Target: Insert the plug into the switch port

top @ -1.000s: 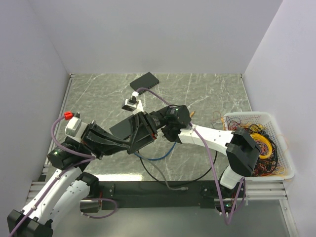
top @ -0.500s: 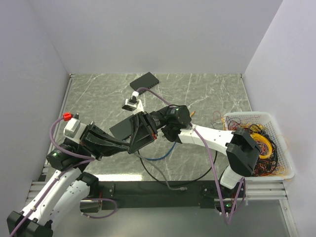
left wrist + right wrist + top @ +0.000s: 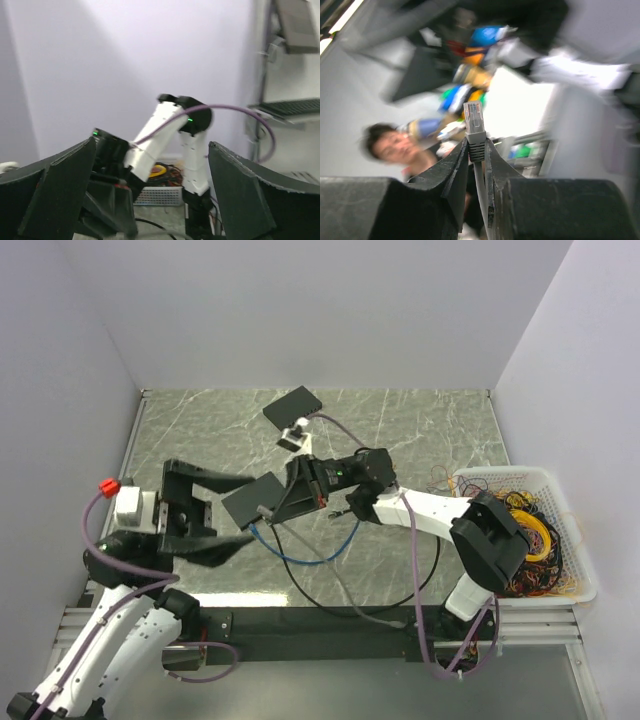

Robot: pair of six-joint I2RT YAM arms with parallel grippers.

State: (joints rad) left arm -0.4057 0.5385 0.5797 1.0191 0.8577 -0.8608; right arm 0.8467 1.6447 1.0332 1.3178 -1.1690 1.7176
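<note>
My right gripper (image 3: 476, 147) is shut on the plug (image 3: 474, 117), a clear connector with a grey boot on a thin grey cable. The plug sticks out past the fingertips. From above, the right gripper (image 3: 275, 508) points left and the plug (image 3: 262, 510) sits at the right edge of the oblong dark switch (image 3: 245, 502). I cannot see the switch's ports. My left gripper (image 3: 235, 508) is wide open, with one finger on each side of the switch's left end. In the left wrist view the left gripper (image 3: 151, 150) has nothing between its fingers (image 3: 65, 190).
A squarer dark slab (image 3: 292, 403) lies at the back of the table. A blue cable (image 3: 300, 558) and a black cable (image 3: 400, 590) loop on the table near the arm bases. A white basket (image 3: 575, 540) full of cables stands at the right edge.
The left gripper opened wide and drew back to the left. The right gripper turned and shifted slightly right and back, still pinching the plug.
</note>
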